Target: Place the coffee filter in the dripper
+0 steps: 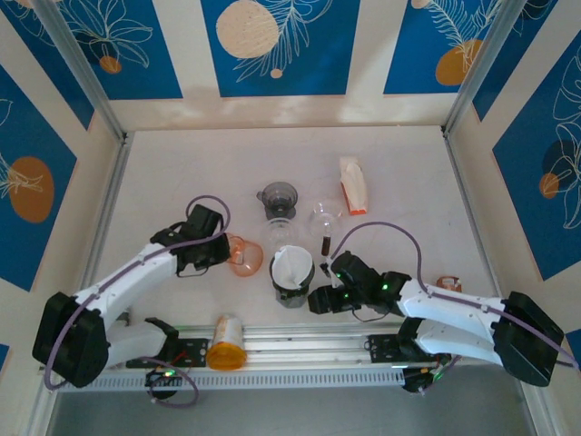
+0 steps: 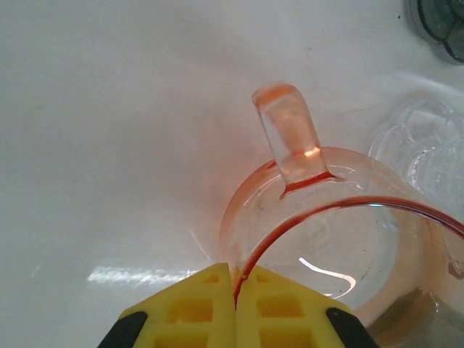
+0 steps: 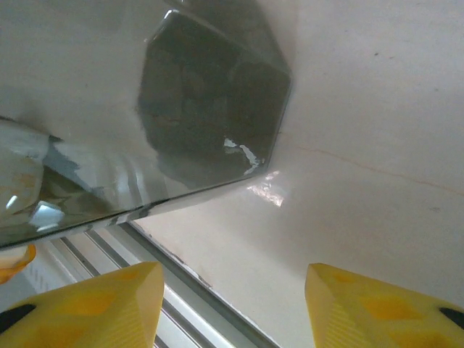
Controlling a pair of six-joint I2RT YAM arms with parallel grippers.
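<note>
An orange see-through dripper (image 1: 247, 256) with a handle stands left of centre. My left gripper (image 1: 225, 252) is shut on its near rim. In the left wrist view the yellow pads (image 2: 210, 312) pinch the thin orange wall of the dripper (image 2: 348, 246), with my left gripper (image 2: 235, 279) closed tight and the handle pointing away. The white paper coffee filter (image 1: 290, 264) stands in a dark grey holder (image 1: 292, 291) at the centre. My right gripper (image 1: 314, 300) is open just right of that holder. In the right wrist view, nothing lies between the fingers of my right gripper (image 3: 232, 290), and the dark holder (image 3: 210, 109) is ahead.
A dark grey cup (image 1: 278, 195), a clear glass (image 1: 325, 215) and an orange-and-white packet (image 1: 353, 184) sit at the back. An orange-lidded jar (image 1: 226, 342) lies on the metal rail (image 1: 309, 338) at the near edge. The clear glass (image 2: 428, 148) stands close beside the dripper.
</note>
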